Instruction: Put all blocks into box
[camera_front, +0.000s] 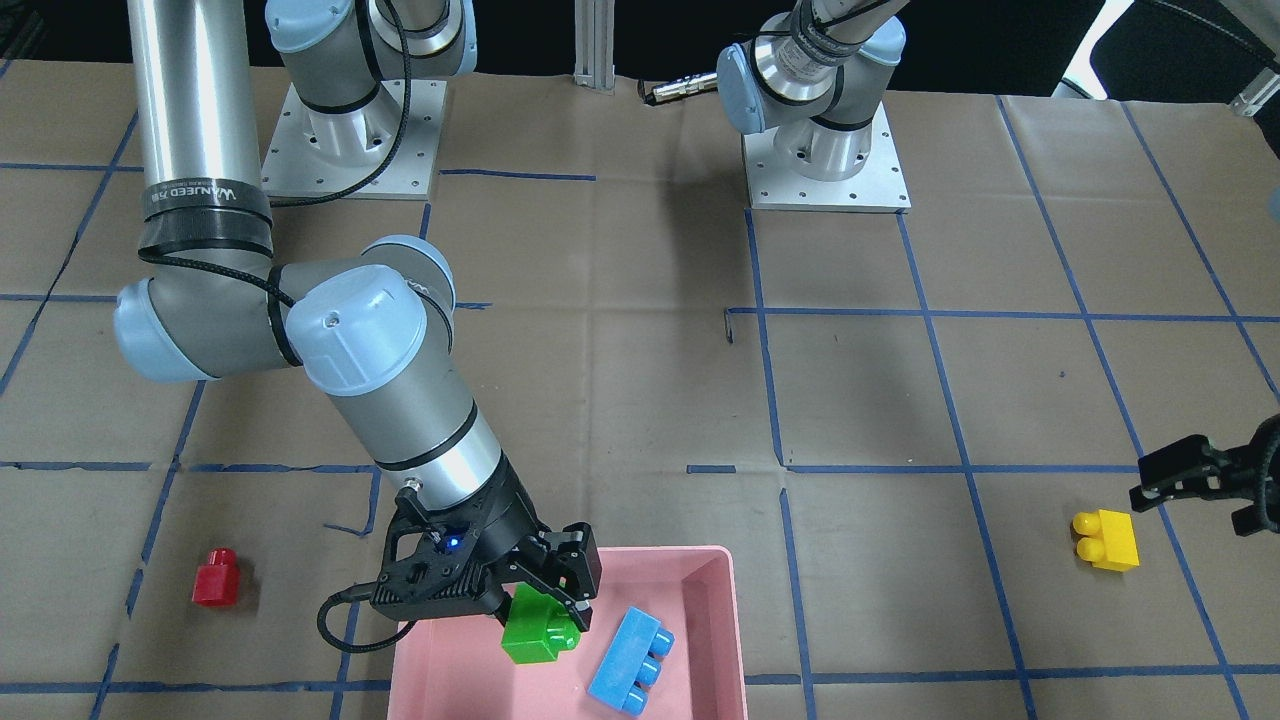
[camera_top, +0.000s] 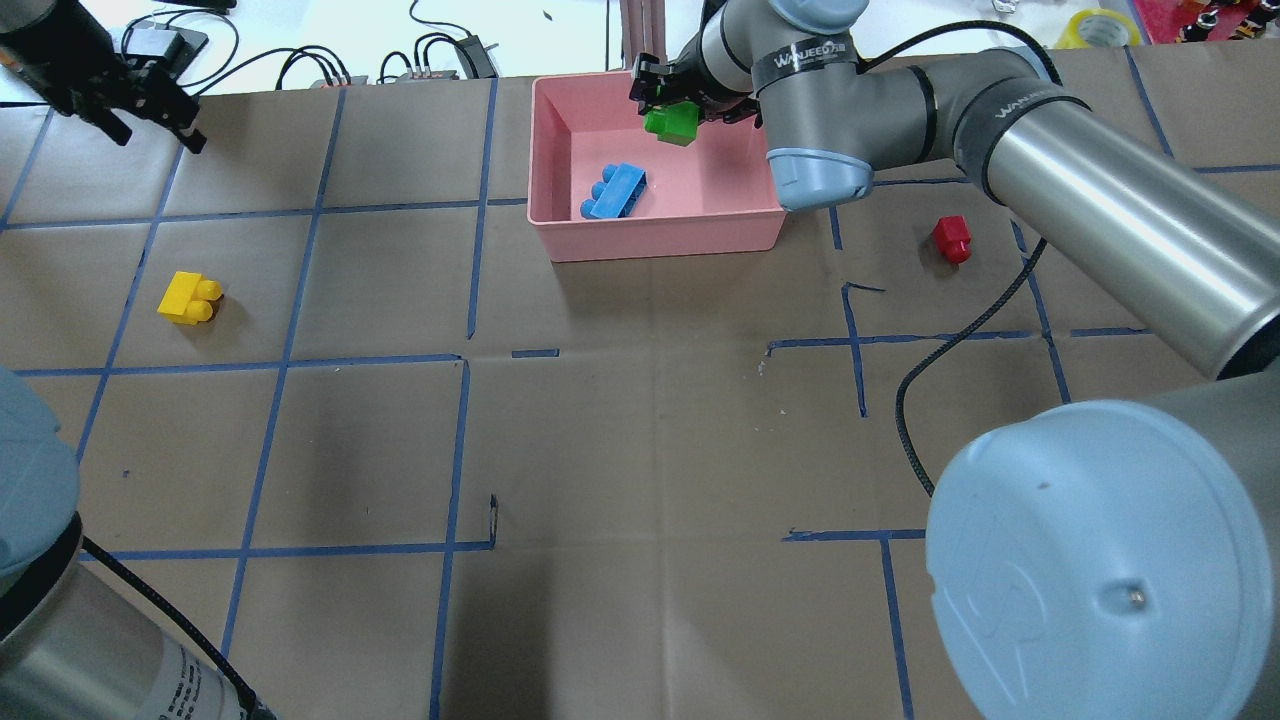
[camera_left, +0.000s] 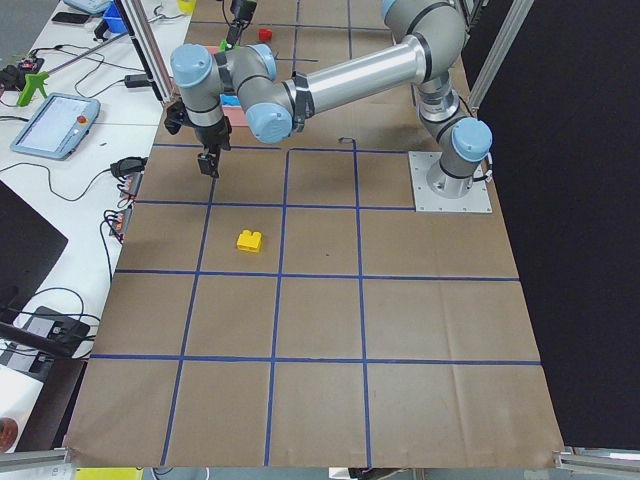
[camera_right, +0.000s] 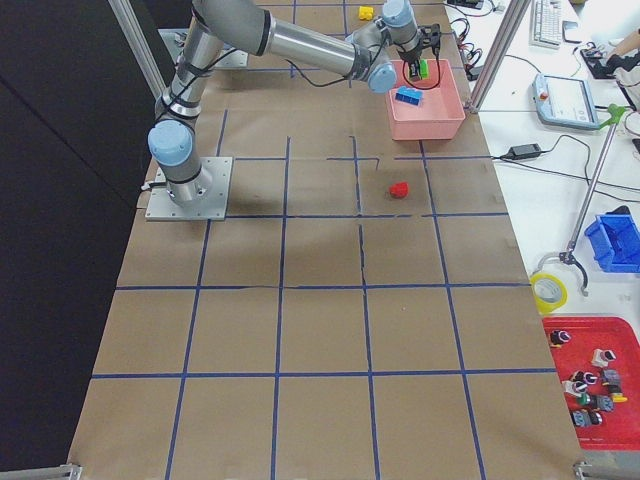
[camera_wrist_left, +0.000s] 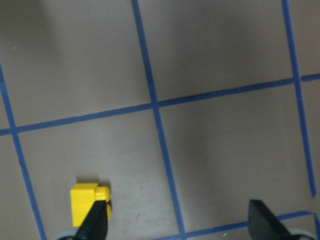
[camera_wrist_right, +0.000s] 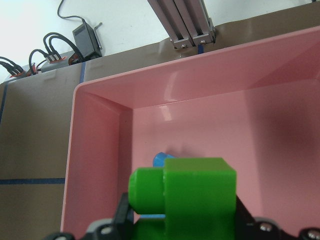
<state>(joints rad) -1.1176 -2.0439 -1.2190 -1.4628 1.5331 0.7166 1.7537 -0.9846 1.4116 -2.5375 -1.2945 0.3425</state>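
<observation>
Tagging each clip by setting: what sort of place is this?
Likely a robotics lab: a paper-covered table gridded with blue tape, a bolted-down arm base plate, and a teach pendant alongside.

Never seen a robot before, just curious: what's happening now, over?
Right jaws opening around green block over pink box. Left jaws open near yellow block. Blue block boxed; red block out. No obstruction seen.

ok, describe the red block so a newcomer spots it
Start at the pink box at top centre of the overhead view. Just right of it, outside its rim, sits the red block. It is the only red brick, small and single-stud.
</observation>
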